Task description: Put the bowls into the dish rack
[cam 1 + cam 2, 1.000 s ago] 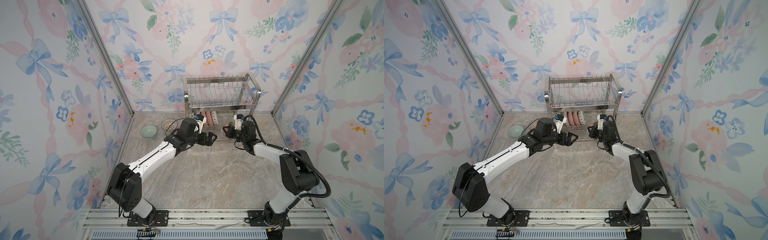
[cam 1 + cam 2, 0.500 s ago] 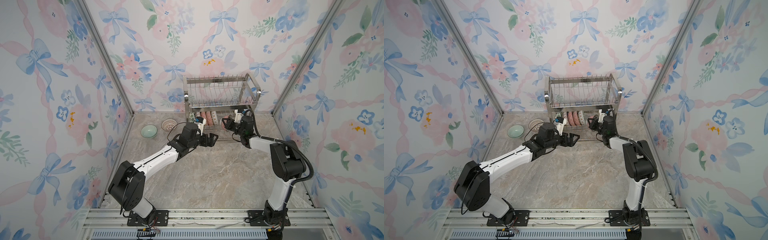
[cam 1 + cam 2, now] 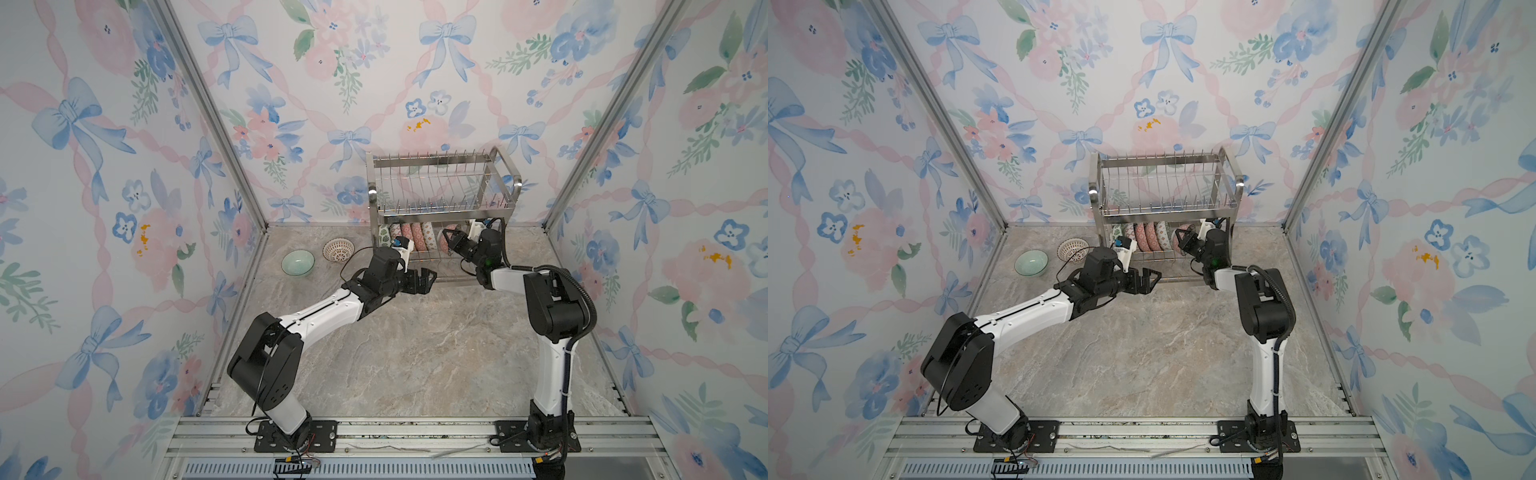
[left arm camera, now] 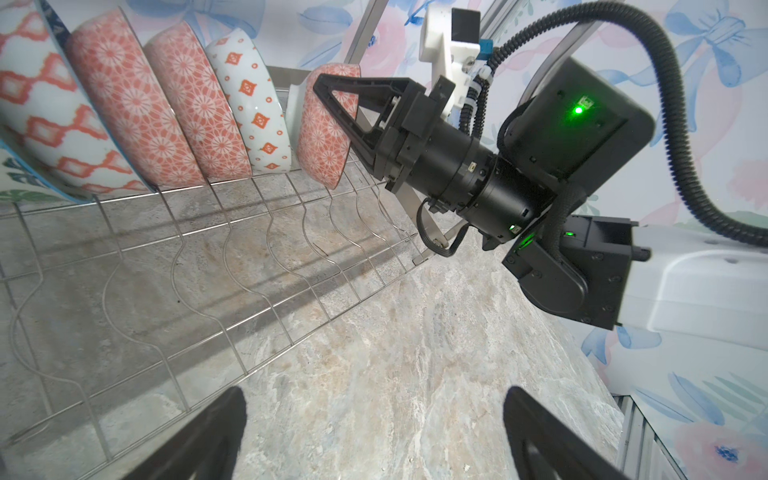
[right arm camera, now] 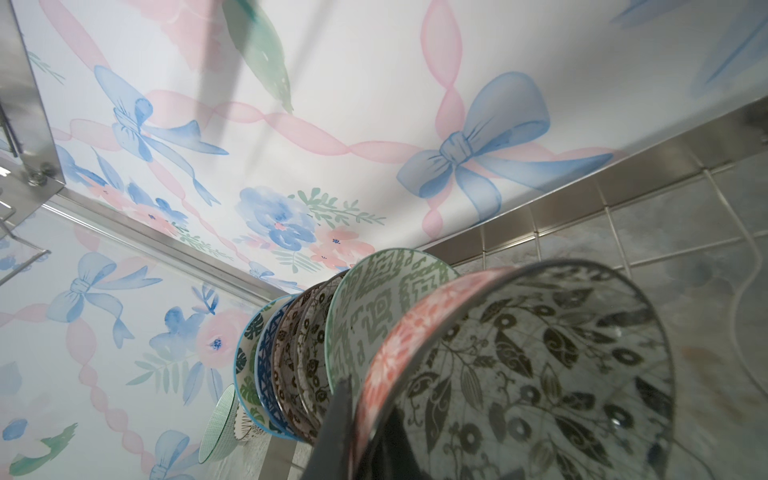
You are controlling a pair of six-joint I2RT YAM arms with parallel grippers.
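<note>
Right gripper (image 4: 323, 86) pinches coral bowl (image 4: 328, 143) inside the dish rack (image 3: 440, 183)

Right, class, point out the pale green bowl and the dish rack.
pale green bowl (image 3: 297, 262): in a top view, its inside.
dish rack (image 3: 440, 212): in a top view, upper tier's front rail.

Coral-floral bowl (image 4: 320, 153), dark-leaf int.

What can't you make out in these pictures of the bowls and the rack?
- Racked bowls, both top views: too small, under the dish rack's upper tier; count unclear.
- Right claw, left wrist view: inner finger hidden behind held bowl.
- Right wrist view: held bowl blurred, cut off by the edge.
</note>
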